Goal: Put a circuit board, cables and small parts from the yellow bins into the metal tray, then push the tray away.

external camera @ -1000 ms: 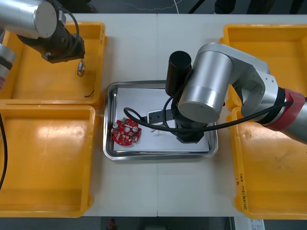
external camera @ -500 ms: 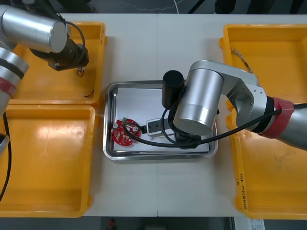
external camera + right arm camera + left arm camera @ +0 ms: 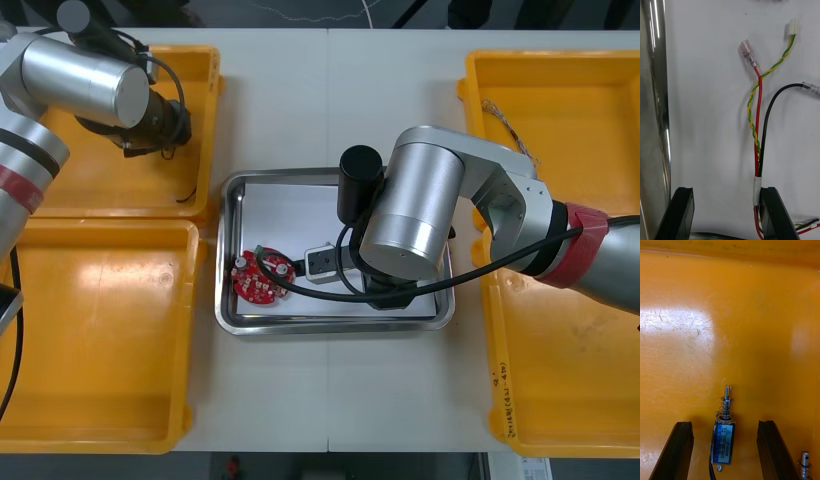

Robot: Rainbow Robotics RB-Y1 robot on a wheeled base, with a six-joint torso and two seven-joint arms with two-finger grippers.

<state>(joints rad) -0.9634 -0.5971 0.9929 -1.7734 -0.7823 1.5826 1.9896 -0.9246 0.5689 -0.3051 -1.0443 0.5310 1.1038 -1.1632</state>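
Right arm (image 3: 415, 215) blocks metal tray (image 3: 285, 215) right half; circuit board (image 3: 262, 277) near-left; far-left floor seemingly free.

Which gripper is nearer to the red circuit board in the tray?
Right. The right gripper hangs over the metal tray holding the red circuit board; the left gripper is over the far yellow bin on the left.

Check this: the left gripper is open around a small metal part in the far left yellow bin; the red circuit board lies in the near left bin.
Wrong: the front view shows the red circuit board in the metal tray, where the right gripper is. The left gripper is open around the small metal part.
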